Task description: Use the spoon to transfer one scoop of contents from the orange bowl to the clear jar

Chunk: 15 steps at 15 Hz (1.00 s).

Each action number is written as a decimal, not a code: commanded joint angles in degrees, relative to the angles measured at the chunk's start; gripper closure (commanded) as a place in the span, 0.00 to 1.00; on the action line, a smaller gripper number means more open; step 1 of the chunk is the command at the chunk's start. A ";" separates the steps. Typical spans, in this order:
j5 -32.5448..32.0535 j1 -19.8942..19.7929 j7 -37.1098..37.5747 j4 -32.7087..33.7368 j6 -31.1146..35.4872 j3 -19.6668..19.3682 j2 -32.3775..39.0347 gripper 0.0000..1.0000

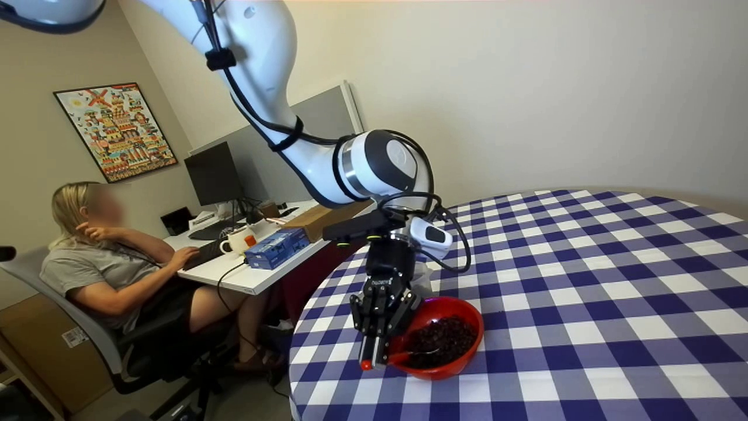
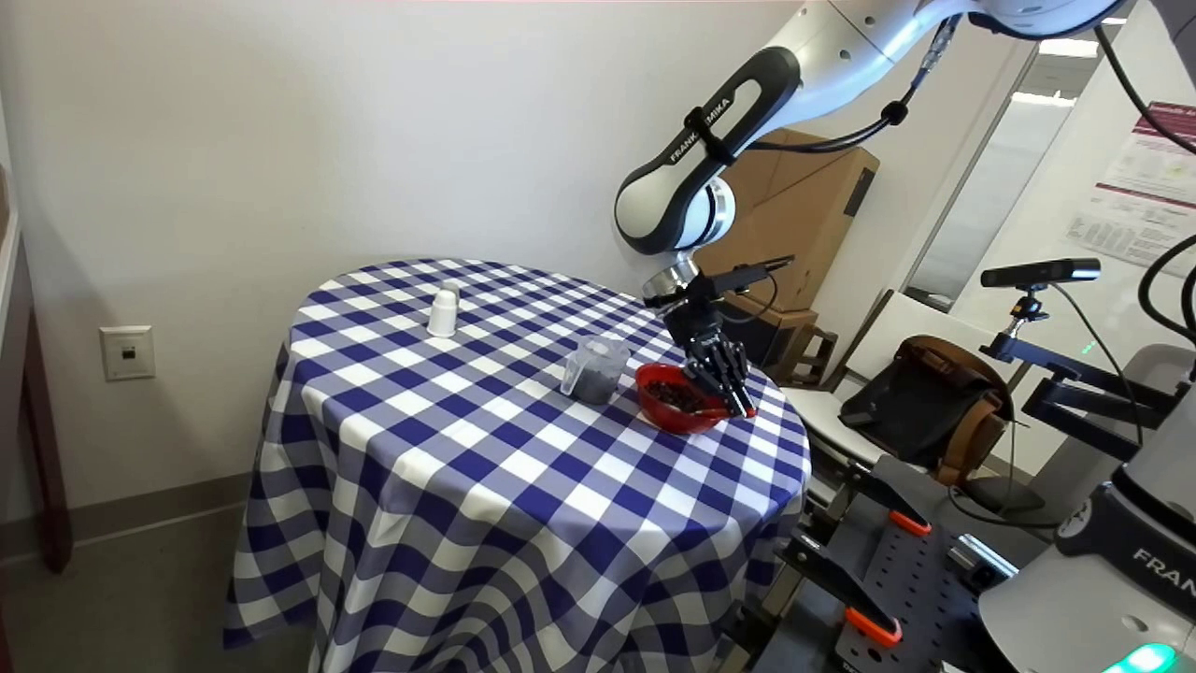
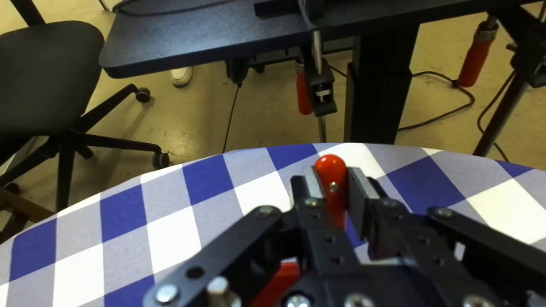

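Observation:
My gripper (image 1: pixel 374 351) is shut on the red handle of the spoon (image 3: pixel 332 168), whose rounded end pokes out between the fingertips in the wrist view. The handle runs over the near rim of the orange bowl (image 1: pixel 478 336). A thin shiny bit of the spoon's head shows among the dark, lumpy contents (image 1: pixel 453 333); the remainder of the head is hidden. In an exterior view the clear jar (image 2: pixel 603 355) stands beside the bowl, with something dark at its bottom. My gripper partly covers that jar (image 1: pixel 422 279) in an exterior view.
A blue-and-white checked cloth (image 2: pixel 523 449) covers the round table, whose edge (image 3: pixel 170 168) lies close beyond my fingertips. White cup-like items (image 2: pixel 443 315) stand at the table's far side. A person (image 1: pixel 111 263) sits at a desk nearby.

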 commanded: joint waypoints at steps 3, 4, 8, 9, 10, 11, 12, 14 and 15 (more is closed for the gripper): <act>6.61 -0.78 -2.88 3.28 -1.90 0.03 1.64 0.93; 7.49 -0.90 -3.11 3.37 -1.81 0.05 1.46 0.93; 11.03 -1.49 -4.26 3.89 -1.65 0.19 0.61 0.93; 11.79 -1.66 -4.60 4.16 -1.68 0.17 0.56 0.93; 12.45 -1.79 -4.79 4.42 -1.57 0.08 0.56 0.93; 12.91 -1.92 -4.91 4.70 -1.41 -0.06 0.60 0.93; 13.32 -2.06 -4.99 4.86 -1.36 -0.15 0.58 0.93; 13.56 -2.24 -5.43 4.52 -0.83 -0.26 0.10 0.93; 13.55 -2.30 -5.65 4.22 -0.54 -0.26 -0.19 0.93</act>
